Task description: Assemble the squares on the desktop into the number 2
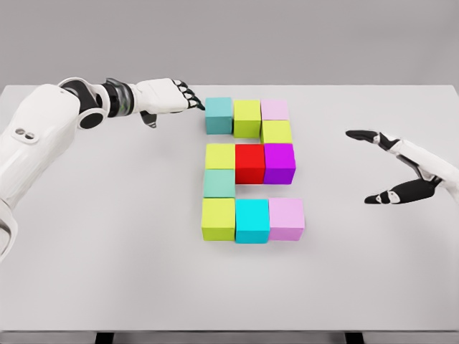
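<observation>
Eleven coloured cubes [250, 170] mid-frame on grey table [107, 272], forming a 2. Left hand [168, 97], upper left, fingertips touching teal cube [219, 115], grasping nothing. Right hand [398, 166], far right, fingers spread, empty.

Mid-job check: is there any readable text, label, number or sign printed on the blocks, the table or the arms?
None: no printed text, label or number shows anywhere.
The colored blocks have plain faces.
The table is bare gray.
The left robot hand and right robot hand carry no readable markings.
</observation>
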`<state>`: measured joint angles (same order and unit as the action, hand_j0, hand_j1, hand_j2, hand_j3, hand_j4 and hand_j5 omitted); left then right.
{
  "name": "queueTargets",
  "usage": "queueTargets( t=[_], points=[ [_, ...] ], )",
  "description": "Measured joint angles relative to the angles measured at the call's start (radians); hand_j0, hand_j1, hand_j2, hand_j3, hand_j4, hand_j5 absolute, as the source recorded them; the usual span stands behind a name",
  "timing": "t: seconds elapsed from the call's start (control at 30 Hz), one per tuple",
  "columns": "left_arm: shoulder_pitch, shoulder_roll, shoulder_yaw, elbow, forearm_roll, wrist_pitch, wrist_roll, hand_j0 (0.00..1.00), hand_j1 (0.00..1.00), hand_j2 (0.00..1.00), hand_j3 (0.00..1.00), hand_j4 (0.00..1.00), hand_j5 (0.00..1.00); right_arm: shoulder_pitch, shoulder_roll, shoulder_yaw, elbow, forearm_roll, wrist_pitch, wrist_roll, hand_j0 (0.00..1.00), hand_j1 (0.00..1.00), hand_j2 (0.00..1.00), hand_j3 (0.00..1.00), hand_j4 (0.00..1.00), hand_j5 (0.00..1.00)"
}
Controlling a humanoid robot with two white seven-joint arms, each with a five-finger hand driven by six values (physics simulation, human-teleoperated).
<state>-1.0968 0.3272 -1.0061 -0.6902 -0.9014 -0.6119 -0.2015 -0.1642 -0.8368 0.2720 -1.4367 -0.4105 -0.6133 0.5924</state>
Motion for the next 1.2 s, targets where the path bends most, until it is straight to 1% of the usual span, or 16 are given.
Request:
queueTargets(
  t=[0.07, 0.2, 0.3, 0.5, 0.53, 0.6, 0.7, 0.77, 0.87, 1.03, 1.2],
  points=[
    [0.0, 0.0, 0.0, 0.003, 0.0, 0.0, 0.0, 1.0, 1.0, 1.0, 1.0, 1.0, 1.0, 0.025, 0.034, -0.025, 0.025, 0.025, 0.0, -0.001, 1.0, 1.0, 1.0, 1.0, 1.0, 1.0],
    [0.0, -0.001, 0.0, 0.006, 0.0, 0.0, 0.0, 1.0, 1.0, 1.0, 1.0, 1.0, 1.0, 0.032, 0.074, -0.056, 0.044, 0.044, 0.0, -0.002, 1.0, 1.0, 1.0, 1.0, 1.0, 1.0],
    [0.0, -0.001, 0.0, 0.008, 0.0, 0.0, 0.0, 1.0, 1.0, 1.0, 1.0, 1.0, 1.0, 0.043, 0.085, -0.063, 0.049, 0.051, 0.0, -0.002, 1.0, 1.0, 1.0, 1.0, 1.0, 1.0],
    [0.0, 0.001, 0.0, 0.007, 0.002, 0.0, 0.0, 1.0, 1.0, 1.0, 1.0, 1.0, 1.0, 0.043, 0.093, -0.067, 0.05, 0.053, 0.0, -0.002, 1.0, 1.0, 1.0, 1.0, 1.0, 1.0],
    [0.003, 0.004, 0.004, 0.007, 0.002, 0.0, 0.0, 1.0, 1.0, 1.0, 1.0, 1.0, 1.0, 0.043, 0.094, -0.067, 0.05, 0.053, 0.0, -0.002, 1.0, 1.0, 1.0, 1.0, 1.0, 1.0],
    [0.011, 0.018, 0.034, 0.004, 0.006, 0.0, 0.0, 1.0, 1.0, 1.0, 1.0, 1.0, 1.0, 0.043, 0.096, -0.067, 0.05, 0.054, 0.0, -0.003, 1.0, 1.0, 1.0, 1.0, 1.0, 1.0],
    [0.014, 0.085, 0.08, -0.02, 0.012, 0.0, 0.001, 1.0, 1.0, 1.0, 1.0, 1.0, 1.0, 0.041, 0.097, -0.068, 0.051, 0.054, 0.0, -0.003, 1.0, 1.0, 1.0, 1.0, 1.0, 1.0],
    [0.026, 0.141, 0.111, -0.034, 0.014, 0.0, 0.001, 1.0, 1.0, 1.0, 1.0, 1.0, 1.0, 0.041, 0.098, -0.067, 0.05, 0.054, 0.0, -0.003, 1.0, 1.0, 1.0, 1.0, 1.0, 1.0],
    [0.064, 0.219, 0.146, -0.055, 0.021, 0.0, 0.002, 1.0, 1.0, 1.0, 1.0, 1.0, 1.0, 0.041, 0.099, -0.067, 0.049, 0.054, 0.0, -0.003, 1.0, 1.0, 1.0, 1.0, 1.0, 1.0],
    [0.11, 0.331, 0.166, -0.078, 0.084, 0.0, 0.002, 1.0, 1.0, 1.0, 1.0, 1.0, 1.0, 0.041, 0.1, -0.066, 0.047, 0.054, 0.0, -0.003, 1.0, 1.0, 1.0, 1.0, 1.0, 1.0],
    [0.114, 0.377, 0.174, -0.086, 0.114, 0.0, 0.002, 1.0, 1.0, 1.0, 1.0, 1.0, 1.0, 0.041, 0.099, -0.067, 0.048, 0.054, 0.0, -0.003, 1.0, 1.0, 1.0, 1.0, 1.0, 1.0]
  ],
)
